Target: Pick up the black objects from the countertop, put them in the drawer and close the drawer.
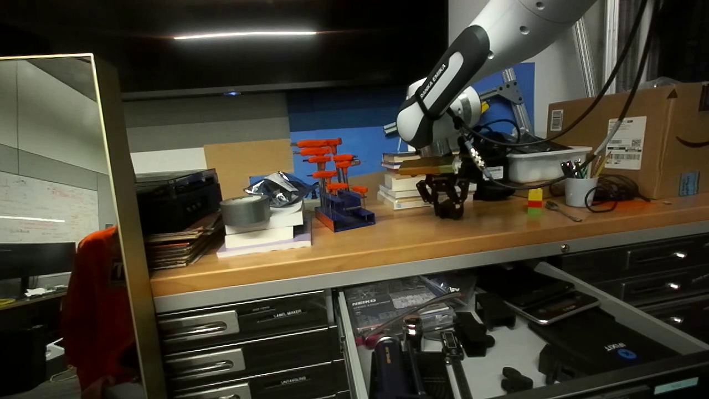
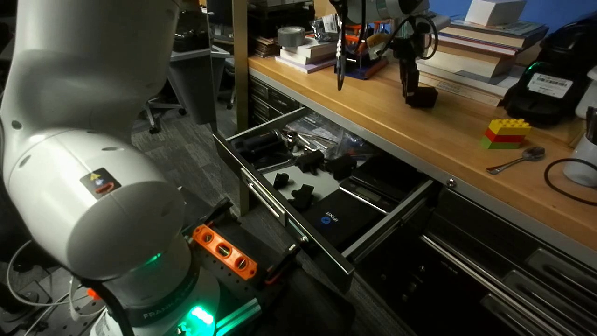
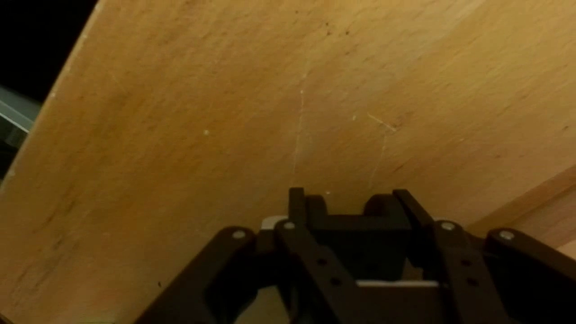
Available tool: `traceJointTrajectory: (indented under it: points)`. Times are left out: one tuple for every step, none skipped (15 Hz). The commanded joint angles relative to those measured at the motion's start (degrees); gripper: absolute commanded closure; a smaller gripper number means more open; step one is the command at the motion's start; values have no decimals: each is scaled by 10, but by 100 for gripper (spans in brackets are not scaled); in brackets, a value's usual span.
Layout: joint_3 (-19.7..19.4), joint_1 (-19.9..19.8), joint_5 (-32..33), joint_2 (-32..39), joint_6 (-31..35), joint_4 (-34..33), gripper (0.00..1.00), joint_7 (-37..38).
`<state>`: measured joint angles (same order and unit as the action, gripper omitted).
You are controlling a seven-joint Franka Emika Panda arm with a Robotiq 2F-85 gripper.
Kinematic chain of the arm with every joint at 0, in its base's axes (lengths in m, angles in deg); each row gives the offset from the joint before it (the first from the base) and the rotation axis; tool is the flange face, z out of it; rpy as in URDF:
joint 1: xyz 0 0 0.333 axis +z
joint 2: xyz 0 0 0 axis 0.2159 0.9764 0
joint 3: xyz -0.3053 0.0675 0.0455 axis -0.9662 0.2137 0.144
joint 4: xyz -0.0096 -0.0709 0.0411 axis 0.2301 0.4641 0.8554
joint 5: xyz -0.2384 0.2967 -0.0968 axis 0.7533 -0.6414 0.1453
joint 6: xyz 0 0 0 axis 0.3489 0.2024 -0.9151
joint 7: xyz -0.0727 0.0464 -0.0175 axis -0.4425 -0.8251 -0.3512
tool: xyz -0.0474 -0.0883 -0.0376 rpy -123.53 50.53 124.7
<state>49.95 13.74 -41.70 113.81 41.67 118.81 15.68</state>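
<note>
My gripper (image 3: pixel 349 209) is closed with a black object (image 3: pixel 357 252) between its fingers, low over the wooden countertop (image 1: pixel 388 235). In an exterior view that black object (image 2: pixel 423 97) sits at the fingertips, on or just above the wood; I cannot tell which. Below the worktop the drawer (image 2: pixel 280 205) is pulled out. Inside it lie several other black objects, among them a blocky piece (image 1: pixel 494 310), a piece beside it (image 1: pixel 471 333) and a small knobbed one (image 1: pixel 516 380). The wrist view shows the countertop's edge at left.
Behind the gripper stand stacked books (image 2: pixel 471 60) and a black case (image 2: pixel 536 88). A red-handled tool rack (image 1: pixel 344 208) and a book pile with tape (image 1: pixel 245 210) are further left. Toy bricks (image 2: pixel 506 134), a spoon (image 2: pixel 515 161) and a cup (image 1: pixel 580 191) stand to the right.
</note>
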Motion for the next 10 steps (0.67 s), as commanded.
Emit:
traceJointTrajectory:
  points:
    - [4,5,7,-20,-22,9,75,-47]
    - [7,4,4,-26,-26,15,75,-65]
    - [15,2,-2,-38,-31,30,75,-96]
    - [20,2,-4,-49,-31,45,75,-119]
    - [22,4,-3,-61,-30,65,75,-137]
    - [26,6,-3,-82,-24,96,75,-155]
    - [29,6,-3,-98,-19,121,75,-171]
    - [33,7,-5,-123,-11,158,75,-185]
    - [34,8,-3,-144,-6,188,75,-193]
    - [36,10,-2,-164,-5,214,75,-198]
